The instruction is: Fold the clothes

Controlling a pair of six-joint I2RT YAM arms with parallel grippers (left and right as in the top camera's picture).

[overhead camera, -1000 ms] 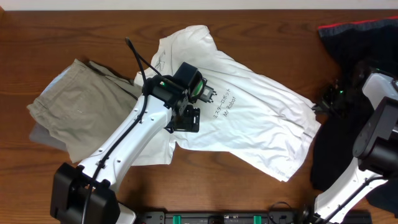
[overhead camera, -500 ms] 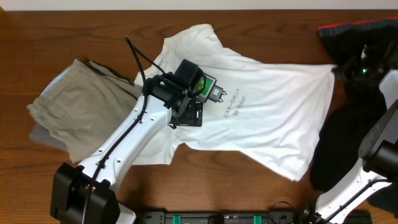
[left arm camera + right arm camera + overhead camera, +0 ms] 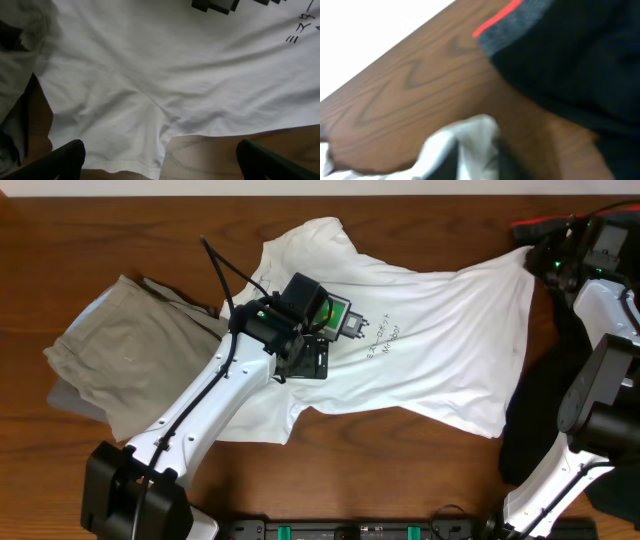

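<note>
Right gripper [image 3: 552, 260] pulled the T-shirt [image 3: 440, 340] corner out flat; you can't tell its grip. Left gripper [image 3: 308, 363] wide open, empty, over the T-shirt chest. No folds yet.

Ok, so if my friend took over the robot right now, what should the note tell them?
Left gripper: open, hovering above the chest of the white short-sleeved cotton T-shirt, holding nothing.
Right gripper: at the shirt's corner beside the black garment with a red stripe; grip unclear.
Shirt: spread print-up, wrinkled, on the brown wooden table.
Done: laid out. Left: every fold.
</note>
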